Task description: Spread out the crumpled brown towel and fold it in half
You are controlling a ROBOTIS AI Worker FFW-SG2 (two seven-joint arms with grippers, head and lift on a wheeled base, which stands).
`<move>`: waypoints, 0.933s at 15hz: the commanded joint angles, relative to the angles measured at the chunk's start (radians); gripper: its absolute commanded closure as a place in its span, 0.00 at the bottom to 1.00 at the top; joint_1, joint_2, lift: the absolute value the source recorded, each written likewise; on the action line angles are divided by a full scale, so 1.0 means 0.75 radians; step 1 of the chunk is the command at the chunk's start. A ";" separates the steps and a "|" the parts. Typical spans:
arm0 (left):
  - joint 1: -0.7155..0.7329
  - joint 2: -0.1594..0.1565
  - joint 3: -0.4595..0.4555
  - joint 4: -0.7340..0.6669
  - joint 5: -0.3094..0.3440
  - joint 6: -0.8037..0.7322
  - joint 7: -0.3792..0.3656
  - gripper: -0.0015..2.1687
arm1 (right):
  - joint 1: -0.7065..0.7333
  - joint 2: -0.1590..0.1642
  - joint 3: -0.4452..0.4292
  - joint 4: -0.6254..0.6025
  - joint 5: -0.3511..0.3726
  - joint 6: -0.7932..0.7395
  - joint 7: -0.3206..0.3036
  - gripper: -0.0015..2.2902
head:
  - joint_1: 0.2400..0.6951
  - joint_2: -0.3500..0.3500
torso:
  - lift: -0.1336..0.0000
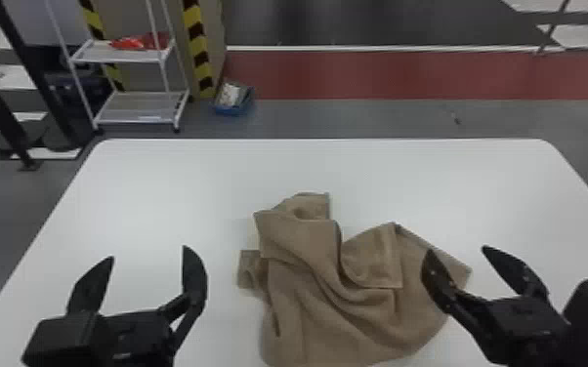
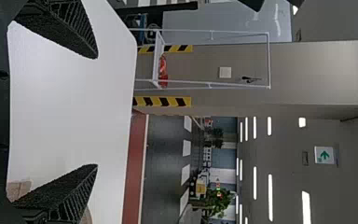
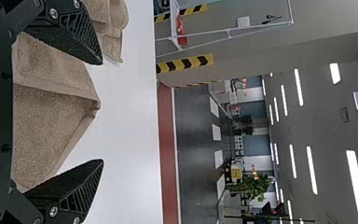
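The desk (image 1: 171,190) is seen with its far edge and both far corners in the head view, and on it the brown towel (image 1: 322,317) is heaped, a little right of the middle, well short of the far edge and running toward the near edge. No single long axis can be read from the heap; a crumpled arm is thrust toward the far edge, and a broader flap is spread toward the right edge. The left gripper (image 1: 148,252) is held spread and empty on the left-edge side, apart from the cloth. The right gripper (image 1: 456,249), likewise spread with nothing pinched, is held over the flap, much nearer to cloth than its partner. By the right gripper's fingers the right corner (image 1: 468,271) is all but straddled, so only a short descent seems called for there, whereas the small left tab (image 1: 247,269) would have to be reached by the left gripper toward the right edge.
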 commanded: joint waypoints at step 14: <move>0.008 -0.004 0.004 0.004 0.000 0.000 0.002 0.02 | -0.010 0.000 0.006 0.008 -0.006 -0.004 0.002 0.06 | 1.00 0.54 | 0.07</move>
